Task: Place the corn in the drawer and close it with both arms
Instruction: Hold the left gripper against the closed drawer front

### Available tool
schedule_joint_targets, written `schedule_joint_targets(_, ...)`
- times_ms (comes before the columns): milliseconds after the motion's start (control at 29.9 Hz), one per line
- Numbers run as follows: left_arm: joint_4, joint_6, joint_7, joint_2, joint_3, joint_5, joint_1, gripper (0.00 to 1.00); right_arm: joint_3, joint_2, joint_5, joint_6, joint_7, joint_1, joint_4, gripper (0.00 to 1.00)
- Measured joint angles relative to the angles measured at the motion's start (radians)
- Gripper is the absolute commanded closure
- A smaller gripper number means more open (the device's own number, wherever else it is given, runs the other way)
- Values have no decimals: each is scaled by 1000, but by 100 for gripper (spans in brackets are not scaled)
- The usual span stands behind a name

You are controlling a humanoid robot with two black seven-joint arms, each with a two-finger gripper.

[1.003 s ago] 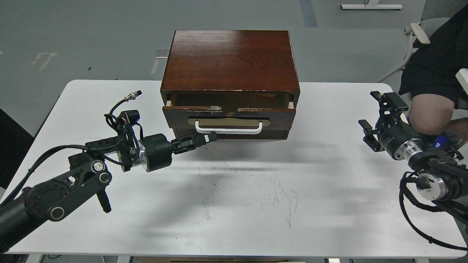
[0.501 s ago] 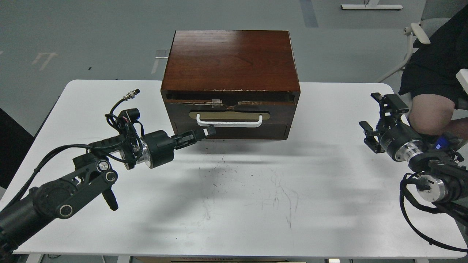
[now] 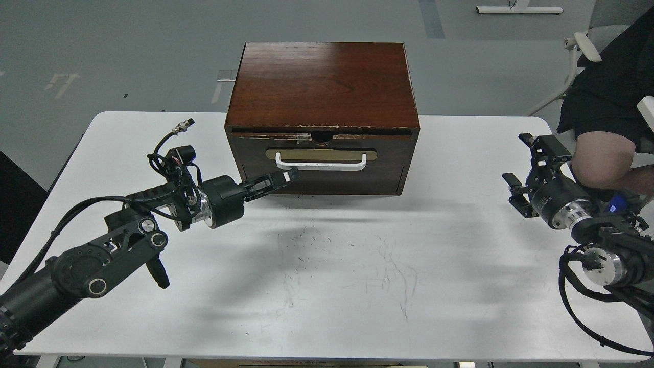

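The dark reddish-brown drawer [image 3: 322,153] sits nearly shut in its wooden cabinet [image 3: 322,84] at the back middle of the white table [image 3: 332,266]. Its white bar handle [image 3: 321,164] lies on a tan oval plate. My left gripper [image 3: 286,177] has its fingers together and presses the drawer front at the handle's left end, holding nothing. My right gripper [image 3: 529,166] is open and empty near the table's right edge, far from the drawer. The corn is hidden.
A plain dark panel [image 3: 327,184] lies below the drawer. A seated person's knee [image 3: 603,158] and a chair are just beyond the table's right edge, close to my right arm. Scuff marks cover the table's middle.
My left gripper has pushed the drawer from partly open to nearly shut, moving forward with it. My right arm has hardly moved.
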Motion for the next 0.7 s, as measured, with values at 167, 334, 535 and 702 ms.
schedule_joint_targets(167,5,-1,0,-5,0,0,-5,100,3,-2,0,-1,0,-6,0,0)
schedule_joint_targets(334,10,-2,0,-6,0,-2,-7,100,3,-2,0,-1,0,-10,0,0)
schedule_joint_targets(535,13,-2,1,-7,0,-5,-7,100,5,-4,0,-2,0,-13,0,0)
schedule_joint_targets(702,23,-2,1,-7,0,-6,-11,100,7,-15,0,-2,0,-18,1,0)
